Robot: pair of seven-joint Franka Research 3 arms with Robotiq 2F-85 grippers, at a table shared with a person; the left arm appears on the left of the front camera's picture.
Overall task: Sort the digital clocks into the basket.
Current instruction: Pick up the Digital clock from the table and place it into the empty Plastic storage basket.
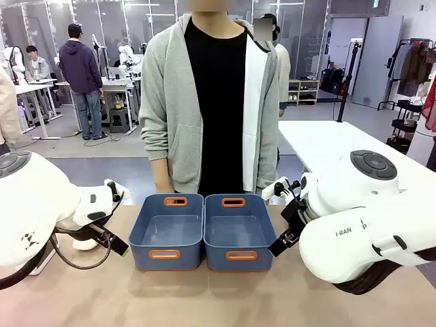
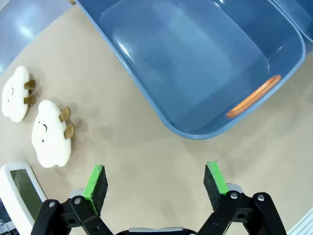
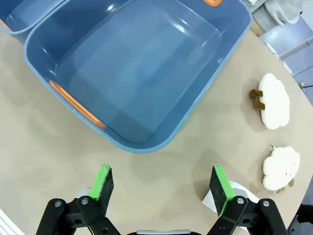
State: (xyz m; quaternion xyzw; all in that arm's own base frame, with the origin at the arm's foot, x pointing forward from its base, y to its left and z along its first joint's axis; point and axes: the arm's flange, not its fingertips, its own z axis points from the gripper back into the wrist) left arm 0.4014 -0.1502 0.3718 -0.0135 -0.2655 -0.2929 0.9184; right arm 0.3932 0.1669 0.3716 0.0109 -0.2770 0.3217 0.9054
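2 slate-blue bins stand side by side mid-worktop (image 1: 204, 300), the left bin (image 1: 185, 259) and the right bin (image 1: 218, 260). Both are bare inside, and I cannot tell which 1 is meant for clocks.

The left fingers (image 2: 98, 183) are spread wide with nothing between them, hanging over bare worktop just short of the left bin's orange-handled end. 1 clock (image 2: 19, 191) lies flat, screen up, outside those fingers at the wrist view's lower-left corner. It is near the closer of 2 plush toys (image 2: 49, 133) and well apart from the bin.

The right fingers (image 3: 105, 182) are equally wide apart and hold nothing, close to the right bin. A white corner (image 3: 209, 199) peeks from behind 1 pad. It is probably the other clock, but it is too hidden to be sure. 2 more plush clouds (image 3: 274, 100) lie beyond it.

No clock is binned, so the first pick looks like the step in hand. To do it well, the left arm should shift sideways until the clock sits centred between the pads. It should then turn the wrist so the pads meet the 2 long edges squarely, and come down clear of the nearby plush before closing. The smooth plastic may slip, so a mid-body grip seems wisest. The lift should clear the bin's rim.

Print on the right arm's shell reads "FRAN", and the rest is cut off. The clock's screen shows no digits I can read.
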